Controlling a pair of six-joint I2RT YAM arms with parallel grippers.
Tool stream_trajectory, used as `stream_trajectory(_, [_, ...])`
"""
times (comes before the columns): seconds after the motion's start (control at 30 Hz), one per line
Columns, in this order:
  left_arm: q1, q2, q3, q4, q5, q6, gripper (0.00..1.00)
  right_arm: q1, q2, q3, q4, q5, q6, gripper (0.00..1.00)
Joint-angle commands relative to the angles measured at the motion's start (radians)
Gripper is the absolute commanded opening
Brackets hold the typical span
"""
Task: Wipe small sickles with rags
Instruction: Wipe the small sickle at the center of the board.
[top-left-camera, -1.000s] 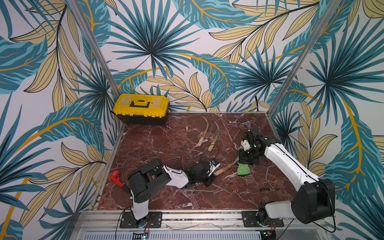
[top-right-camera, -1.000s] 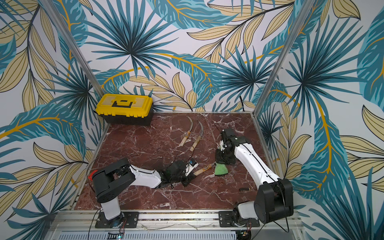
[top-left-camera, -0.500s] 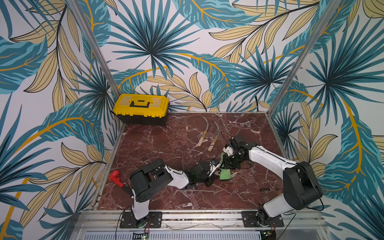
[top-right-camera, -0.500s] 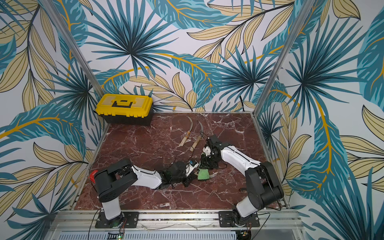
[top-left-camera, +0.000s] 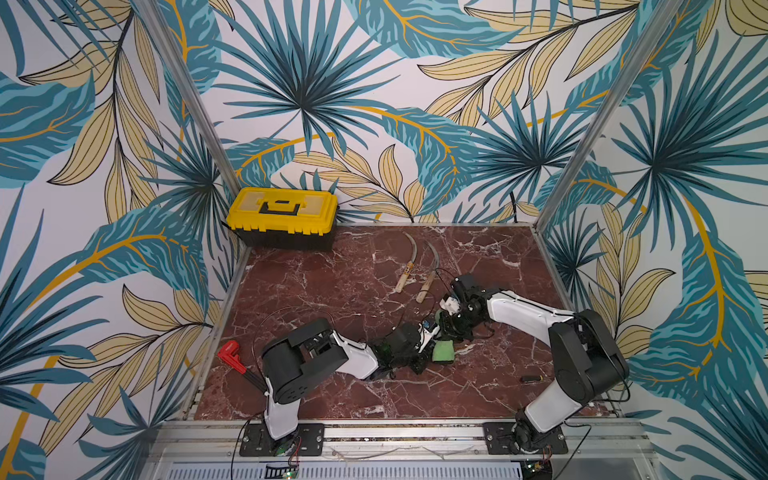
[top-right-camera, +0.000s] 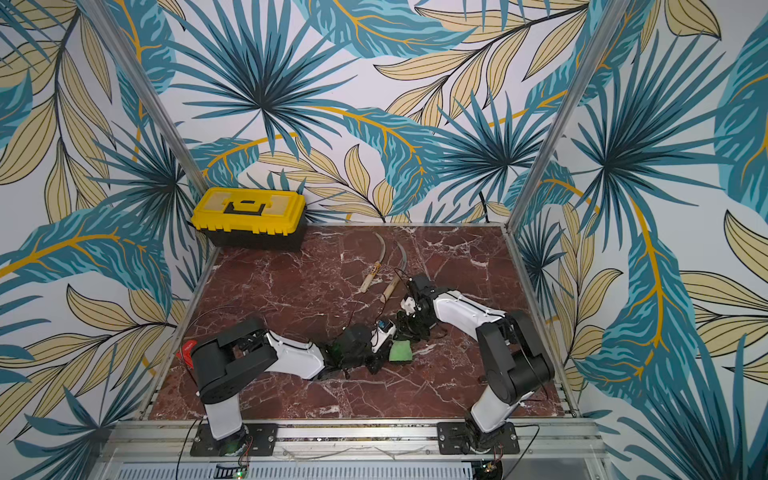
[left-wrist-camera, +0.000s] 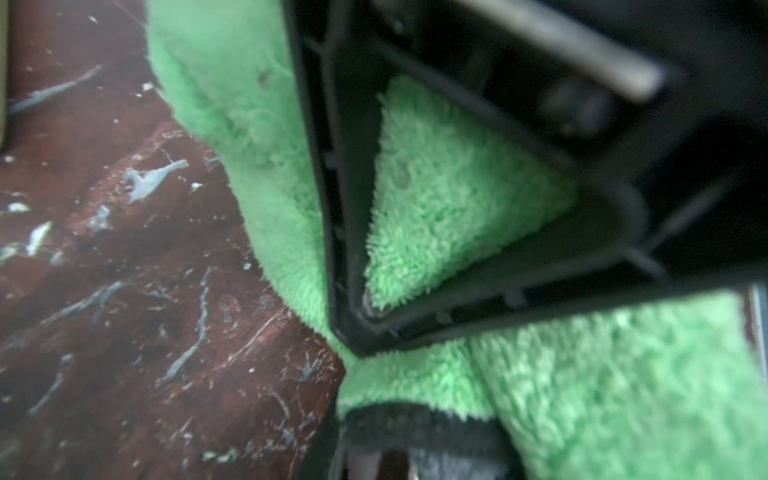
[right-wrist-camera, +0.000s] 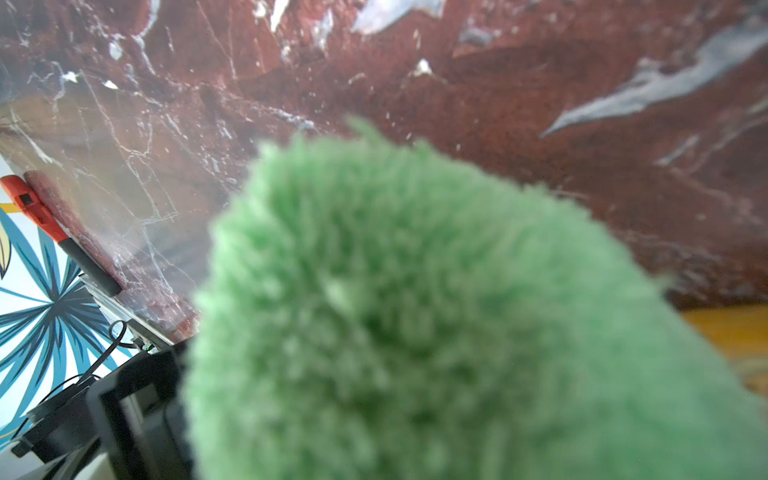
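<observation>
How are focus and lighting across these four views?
Both top views: sharp, evenly lit. Right wrist view: the green rag fills the lower middle out of focus; a pale sheen washes part of the table. Left wrist view: rag fibres crisp mid-frame, softer outward.

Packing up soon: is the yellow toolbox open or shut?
Shut: the yellow toolbox has its lid flat on the black base.

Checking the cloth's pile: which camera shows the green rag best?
The left wrist view: the green rag fills much of it, close up, with fuzzy pile and dark edge visible. The right wrist view shows it only as a blur; both top views show a small green patch.
</observation>
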Motion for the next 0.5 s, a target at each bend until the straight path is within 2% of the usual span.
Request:
stream_trajectory(0.0, [-0.011, 0.018, -0.043, -0.078, -0.017, 0.025, 0.0, 0.019, 0.099, -0.029, -0.08, 0.282, 0.021, 0.07])
stream_trajectory(0.1, [-0.009, 0.003, -0.065, -0.077, -0.038, 0.027, 0.0, 0.019, 0.121, -0.019, -0.114, 0.351, 0.019, 0.07])
stream_trajectory(0.47, [0.004, -0.055, -0.149, -0.074, -0.08, 0.009, 0.0, 0.018, 0.188, 0.079, -0.166, 0.408, 0.01, 0.07])
